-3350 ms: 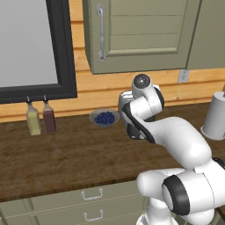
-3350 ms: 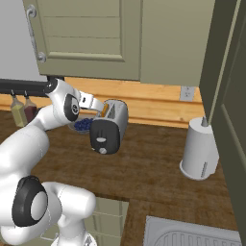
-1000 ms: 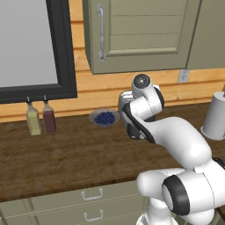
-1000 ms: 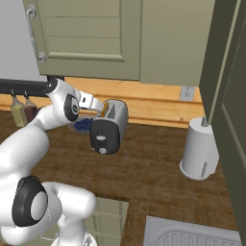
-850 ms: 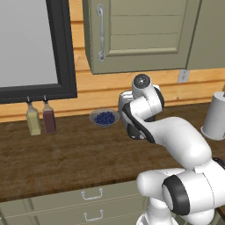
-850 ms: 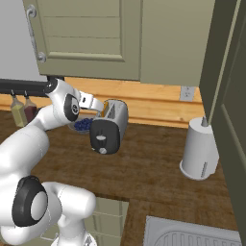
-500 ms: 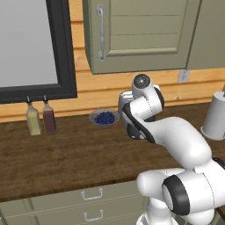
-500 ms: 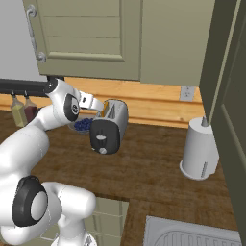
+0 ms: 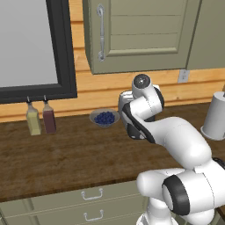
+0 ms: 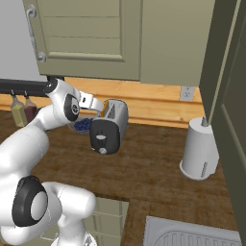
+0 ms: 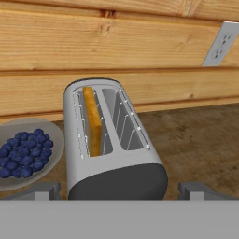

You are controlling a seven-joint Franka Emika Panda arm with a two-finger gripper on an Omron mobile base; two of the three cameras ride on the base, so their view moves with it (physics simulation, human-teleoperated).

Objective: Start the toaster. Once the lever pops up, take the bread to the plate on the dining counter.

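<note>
The silver-grey toaster [image 11: 109, 140] stands on the wooden worktop against the wood-panelled wall, dark end panel toward me. The bread [image 11: 93, 122] stands on edge in its left slot, golden crust up. My gripper [image 11: 119, 191] is open, its two fingertips [image 11: 39, 190] spread wide on either side of the toaster's dark end, holding nothing. From the right base view the toaster [image 10: 109, 126] shows its dark panel and pale knob, with my hand just left of its top. In the left base view my arm hides the toaster. The plate and the dining counter are out of view.
A bowl of blueberries [image 11: 23, 154] sits just left of the toaster. Two bottles [image 9: 40, 122] stand further left under the dark window frame. A tall grey cylinder [image 10: 199, 149] stands to the right. Wall cabinets [image 9: 140, 35] hang overhead, an outlet [image 11: 223, 44] is on the wall.
</note>
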